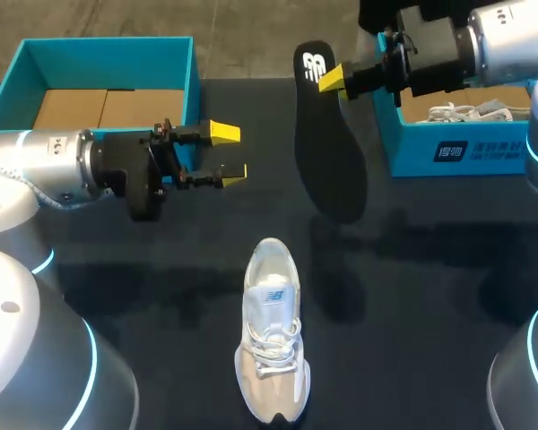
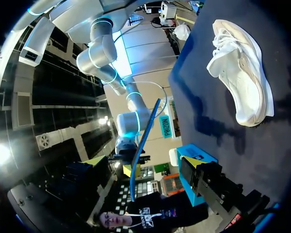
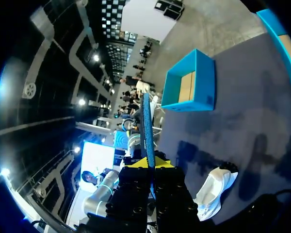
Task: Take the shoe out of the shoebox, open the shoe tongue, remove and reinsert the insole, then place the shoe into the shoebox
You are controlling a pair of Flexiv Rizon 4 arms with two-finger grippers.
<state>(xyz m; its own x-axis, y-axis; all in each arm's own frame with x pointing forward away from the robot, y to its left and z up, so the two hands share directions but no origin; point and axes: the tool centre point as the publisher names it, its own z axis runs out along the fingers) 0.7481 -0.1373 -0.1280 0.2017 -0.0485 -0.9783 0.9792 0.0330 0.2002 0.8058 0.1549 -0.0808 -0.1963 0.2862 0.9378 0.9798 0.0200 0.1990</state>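
A white shoe (image 1: 271, 333) lies on the dark table near the front middle, toe toward the front edge. My right gripper (image 1: 334, 79) is shut on the heel end of a black insole (image 1: 330, 148), which hangs in the air above the table's far middle. The right wrist view shows the insole (image 3: 146, 127) edge-on between that gripper's (image 3: 151, 163) yellow tips, with the shoe (image 3: 213, 191) off to one side. My left gripper (image 1: 228, 153) hovers open and empty, left of the insole. In its wrist view the left gripper (image 2: 146, 165) faces the insole's edge (image 2: 144, 141), with the shoe (image 2: 243, 73) beside it.
A blue shoebox part (image 1: 108, 55) with cardboard inside stands at the back left, behind my left arm. Another blue shoebox (image 1: 457, 143) holding a white shoe stands at the back right under my right arm. Both boxes (image 3: 189, 86) sit well behind the shoe.
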